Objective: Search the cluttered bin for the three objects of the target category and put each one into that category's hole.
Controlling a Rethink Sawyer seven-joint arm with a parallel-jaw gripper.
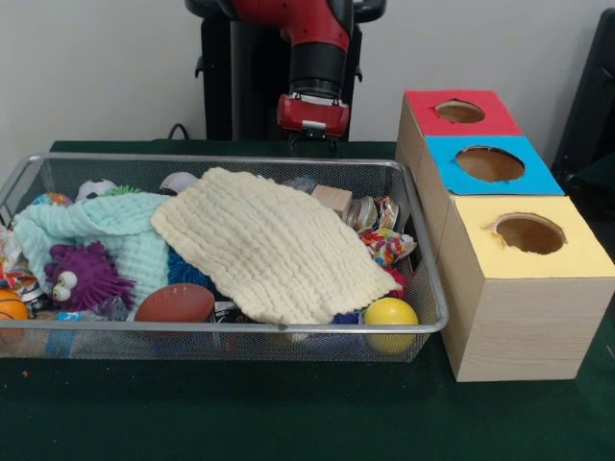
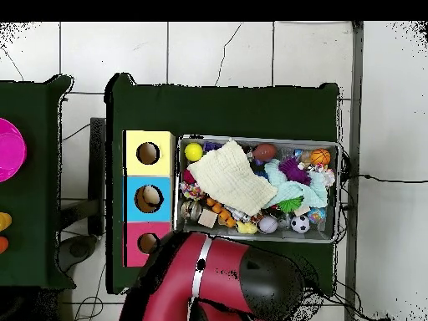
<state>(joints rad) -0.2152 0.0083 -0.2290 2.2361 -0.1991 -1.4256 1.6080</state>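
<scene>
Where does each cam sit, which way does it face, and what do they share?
Front view: across the table, facing the wire mesh bin; the red and black arm's gripper hangs behind it.
Overhead view: above, looking straight down; the arm fills the bottom.
Shared: bin, cream cloth, yellow ball, three-hole wooden box.

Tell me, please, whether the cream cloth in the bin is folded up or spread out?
Spread out: the cream cloth lies open and flat across the clutter in the mesh bin.
</scene>
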